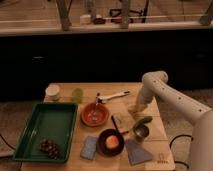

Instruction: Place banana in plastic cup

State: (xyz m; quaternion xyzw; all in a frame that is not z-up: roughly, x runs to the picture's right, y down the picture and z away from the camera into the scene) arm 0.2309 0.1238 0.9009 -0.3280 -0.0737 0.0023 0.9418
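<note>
- On the right: a white robot arm, bent over and reaching down to the wooden table.
- At the end of that arm: the gripper, low down, close over the right side of the table.
- Cannot tell if open or shut (too dark and tiny there to say).
- Right at the tip of the gripper: the banana, small and pale yellow, low by the table top.
- Cannot tell if held or only touched.
- Way over at the back left of the table: the plastic cup, yellow-green, standing up, well apart from the banana.
- Just left of the plastic cup: a white cup, round, standing up too.
- Between the plastic cup and the banana: an orange bowl with something thin lying in it.
- Behind the orange bowl: a white-handled tool, lying flat.
- Just in front of the banana: a long green vegetable, up against the top of a shiny metal cup.
- Near the front edge: a dark bowl with something orange inside.
- Left of the dark bowl: a blue sponge.
- Right of the dark bowl: a grey cloth.
- On the left side: a big green tray, with dark grapes in its front part.
</note>
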